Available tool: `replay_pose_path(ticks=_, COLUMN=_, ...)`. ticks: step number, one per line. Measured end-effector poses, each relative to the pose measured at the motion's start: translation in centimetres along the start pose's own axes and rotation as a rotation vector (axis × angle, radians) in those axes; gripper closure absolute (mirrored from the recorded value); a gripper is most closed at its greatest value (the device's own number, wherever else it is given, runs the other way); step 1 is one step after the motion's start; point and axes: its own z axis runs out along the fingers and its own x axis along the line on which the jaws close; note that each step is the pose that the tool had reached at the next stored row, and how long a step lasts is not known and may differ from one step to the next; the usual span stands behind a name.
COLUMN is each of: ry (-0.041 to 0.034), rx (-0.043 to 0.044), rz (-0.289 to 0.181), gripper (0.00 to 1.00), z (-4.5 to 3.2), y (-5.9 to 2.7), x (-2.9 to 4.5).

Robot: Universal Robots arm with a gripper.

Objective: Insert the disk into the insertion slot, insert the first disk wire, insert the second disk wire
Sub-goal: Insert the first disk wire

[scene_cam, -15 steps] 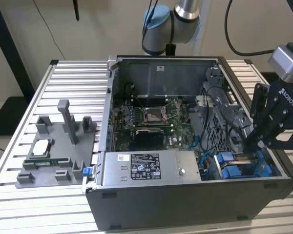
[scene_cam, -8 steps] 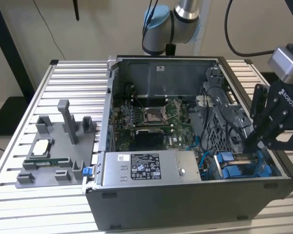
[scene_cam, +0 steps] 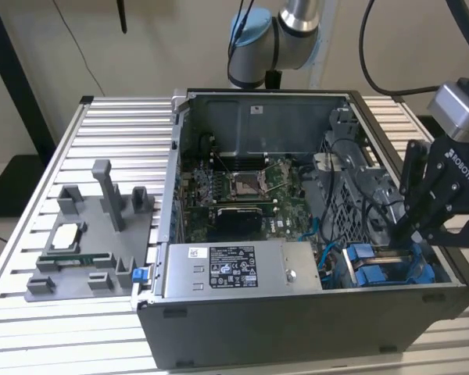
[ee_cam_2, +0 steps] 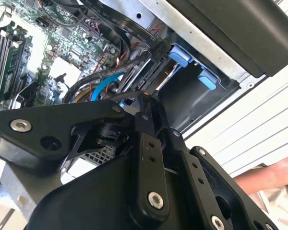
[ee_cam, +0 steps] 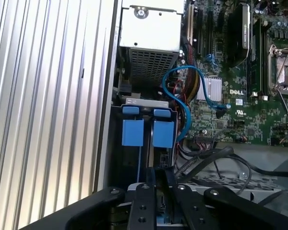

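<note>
My gripper (scene_cam: pixel 396 234) reaches down into the dark grey drive cage (scene_cam: pixel 391 262) at the exterior view's right. Its fingers are pressed close together. In both wrist views a black disk wire (ee_cam: pixel 206 158) runs up to the gripper (ee_cam: pixel 157 170) and ends at its tips (ee_cam_2: pixel 139 98). Two blue plastic handles (ee_cam: pixel 133 132) stand side by side in the cage just past the fingertips. The one over the grey slab seems to be the disk's frame (ee_cam: pixel 163 134); the disk's body is mostly hidden. Beside it, one insertion slot (ee_cam_2: pixel 197 103) is dark and open, with blue tabs (ee_cam_2: pixel 180 55). A blue wire (ee_cam: pixel 175 84) loops toward the cage.
The grey labelled power-supply box (scene_cam: pixel 242 267) lies along the case's front, next to the cage. The motherboard (scene_cam: pixel 242 191) fills the case floor. A grey fixture (scene_cam: pixel 86 242) with small parts sits on the slatted table at the exterior view's left. A person's arm (ee_cam_2: pixel 273 175) shows beside the case.
</note>
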Motion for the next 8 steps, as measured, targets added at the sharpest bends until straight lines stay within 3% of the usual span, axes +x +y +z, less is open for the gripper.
replay_pose_path(ticks=4, ry=-0.0107, rx=0.0037, rz=-0.003, gripper=1.00, z=0.07, y=-0.17, x=0.02)
replay_pose_path(ticks=8, ry=-0.0187, rx=0.0219, rz=-0.010, gripper=1.00, z=0.11, y=-0.37, x=0.01)
